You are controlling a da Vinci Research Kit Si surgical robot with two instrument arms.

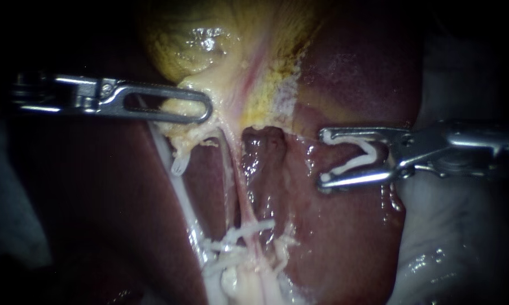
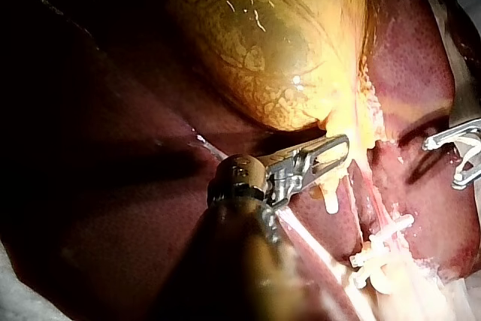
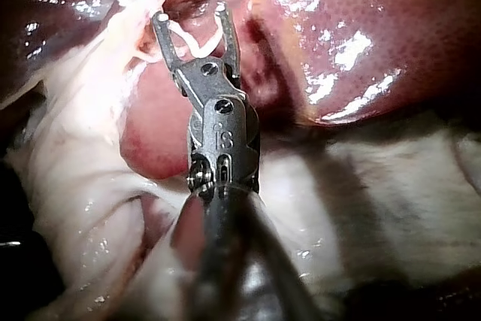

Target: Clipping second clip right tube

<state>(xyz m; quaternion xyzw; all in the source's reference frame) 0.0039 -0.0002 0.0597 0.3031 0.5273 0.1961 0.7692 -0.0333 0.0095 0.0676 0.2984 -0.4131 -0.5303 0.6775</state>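
- The left tool (image 1: 202, 107) is entering from the left, its jaws lying together and clamping pale yellow tissue at the lower edge of the gallbladder (image 1: 192, 45)
- In the left wrist view, this clamped tissue is hanging just under the jaws, with the gallbladder bulging ahead of them
- The right tool (image 1: 324, 159) is entering from the right, its jaws standing wide apart
- These jaws are carrying a white clip (image 1: 360, 158), which is lying spread in a V with one leg seated against each jaw
- The right tube (image 1: 238, 189), a thin pinkish strand, is running from the tissue below the gallbladder down toward the lower middle of the endoscope view
- The right tool's jaws are hanging to the right of this tube and apart from it, over the liver (image 1: 350, 73), so the tube is not lying between them
- The left tube (image 1: 182, 195), whiter, is running down beside the right tube on its left
- White placed clips (image 1: 253, 228) are sitting across the tubes lower down, one of them crossing the right tube
- In the right wrist view, the loaded clip is bridging the open jaws, with glistening liver lying ahead of and beside them
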